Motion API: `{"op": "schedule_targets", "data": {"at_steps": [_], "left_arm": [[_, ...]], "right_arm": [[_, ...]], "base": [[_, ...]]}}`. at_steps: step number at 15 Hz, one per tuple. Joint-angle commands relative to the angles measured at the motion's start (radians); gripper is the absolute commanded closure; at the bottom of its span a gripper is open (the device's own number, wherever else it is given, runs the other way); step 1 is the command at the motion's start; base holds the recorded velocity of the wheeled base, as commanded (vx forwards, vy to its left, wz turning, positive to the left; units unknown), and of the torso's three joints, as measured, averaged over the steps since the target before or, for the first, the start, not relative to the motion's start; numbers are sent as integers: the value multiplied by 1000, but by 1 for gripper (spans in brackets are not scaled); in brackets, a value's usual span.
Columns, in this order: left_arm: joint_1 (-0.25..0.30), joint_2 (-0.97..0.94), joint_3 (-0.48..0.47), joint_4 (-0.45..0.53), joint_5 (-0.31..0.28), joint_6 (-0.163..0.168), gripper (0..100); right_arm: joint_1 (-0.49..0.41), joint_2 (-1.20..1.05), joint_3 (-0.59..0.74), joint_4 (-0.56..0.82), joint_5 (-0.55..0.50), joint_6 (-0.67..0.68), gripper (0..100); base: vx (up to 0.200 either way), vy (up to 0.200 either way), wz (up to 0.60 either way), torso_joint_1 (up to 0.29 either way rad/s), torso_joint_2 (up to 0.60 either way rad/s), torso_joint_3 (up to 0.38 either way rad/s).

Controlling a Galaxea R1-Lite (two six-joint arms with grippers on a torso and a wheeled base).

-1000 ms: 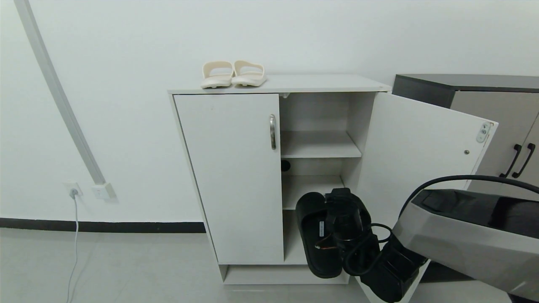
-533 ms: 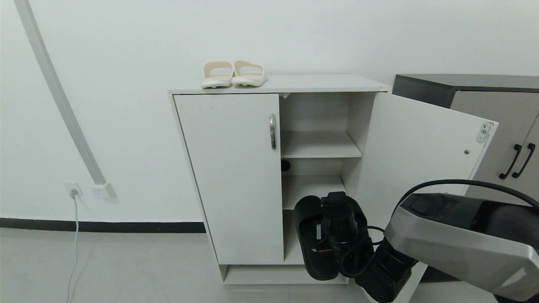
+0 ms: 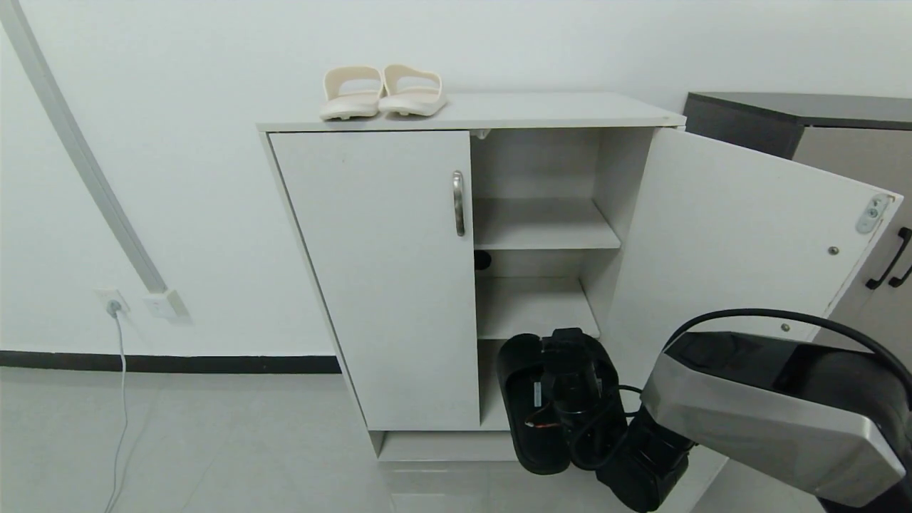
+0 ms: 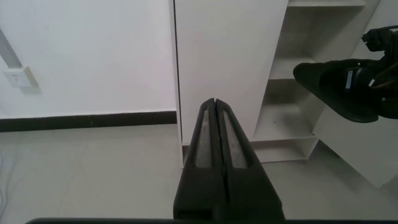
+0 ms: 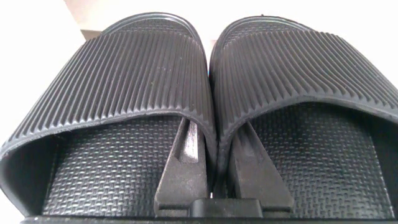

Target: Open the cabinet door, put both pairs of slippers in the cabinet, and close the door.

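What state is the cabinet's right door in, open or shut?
Open: the right door stands wide, showing the shelves inside; the left door is shut.

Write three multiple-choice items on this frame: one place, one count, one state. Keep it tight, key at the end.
1. Where is the pair of cream open-toe slippers?
A) on the floor
B) on top of the white wooden cabinet
C) on a shelf inside

2. How many black ribbed rubber slippers does the right gripper hold?
A) two
B) one
C) none

3. The cabinet's right-hand door is:
A) shut
B) missing
C) swung open

Key:
1 B: the pair sits at the left end of the cabinet top.
2 A: the right wrist view shows two side by side in its grip.
3 C: the door stands out from the frame and the shelves behind it are exposed.
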Motion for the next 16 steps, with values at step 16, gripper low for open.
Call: {"op": "schedule_targets", "data": {"at_steps": [16], "left_arm": [[0, 1, 0, 0, 0, -1, 100]], "right_arm": [[-9, 99, -31, -289, -43, -124, 100]], "base": [[63, 0, 0, 3, 0, -68]]}}
